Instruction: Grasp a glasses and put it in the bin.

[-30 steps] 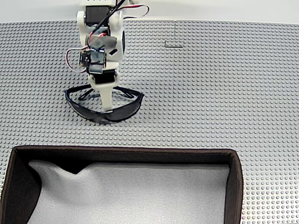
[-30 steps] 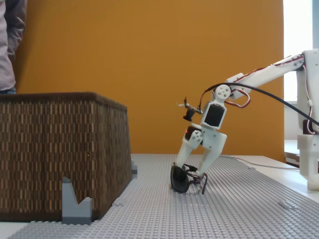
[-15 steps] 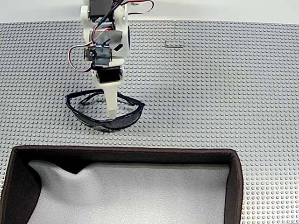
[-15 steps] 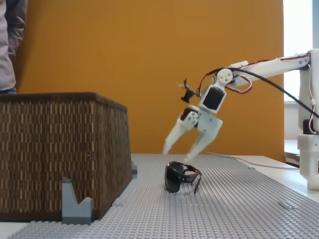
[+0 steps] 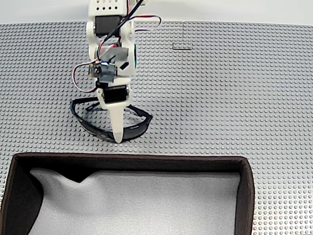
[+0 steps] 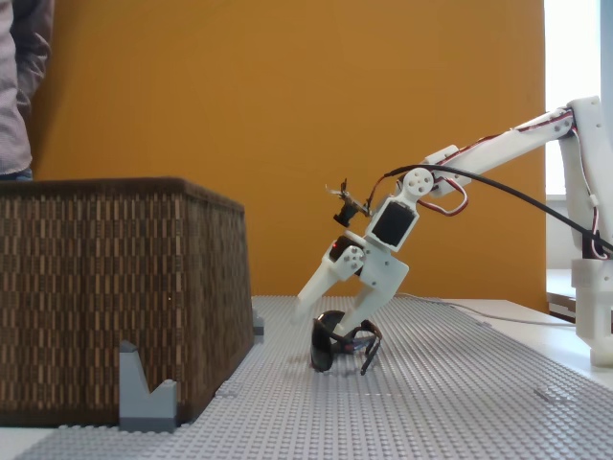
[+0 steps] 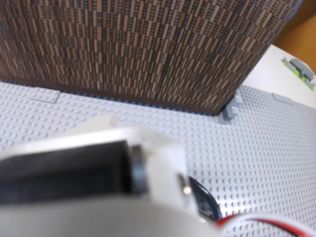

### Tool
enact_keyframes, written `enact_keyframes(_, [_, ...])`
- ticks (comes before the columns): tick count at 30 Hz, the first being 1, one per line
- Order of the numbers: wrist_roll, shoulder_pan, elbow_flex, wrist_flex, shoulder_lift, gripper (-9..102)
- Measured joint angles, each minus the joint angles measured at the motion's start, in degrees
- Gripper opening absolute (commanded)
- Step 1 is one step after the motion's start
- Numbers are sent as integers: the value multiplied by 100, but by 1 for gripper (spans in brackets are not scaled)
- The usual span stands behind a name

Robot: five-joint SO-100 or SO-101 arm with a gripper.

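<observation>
Nothing is bagged yet: the gripper (image 6: 321,311) hangs with jaws spread over the glasses (image 5: 110,125), ungrasped on the studded mat, the bin (image 5: 247,196) waiting.

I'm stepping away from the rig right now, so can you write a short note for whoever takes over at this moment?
Gripper: open, tilted down over the glasses, one finger ahead of the front frame and one behind; not holding them.
Glasses: resting on the studded baseplate, outside the bin, lenses facing it.
Bin: brown walls, pale grey lining, near edge of the overhead-style fixed view; in the side fixed view it stands left of the glasses.
Done: approach only.
Left: close on the frame, lift, carry over the bin wall, release.
</observation>
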Motion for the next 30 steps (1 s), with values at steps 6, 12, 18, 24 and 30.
enact_keyframes(6, [18,0,-9,-35,-141,16])
enact_keyframes(12, [-18,0,-26,-132,-158,0])
enact_keyframes(18, [-105,0,-44,-220,-132,-1])
enact_keyframes(24, [-18,114,-44,-598,598,-1])
enact_keyframes(30, [53,-26,9,-1635,2646,-1])
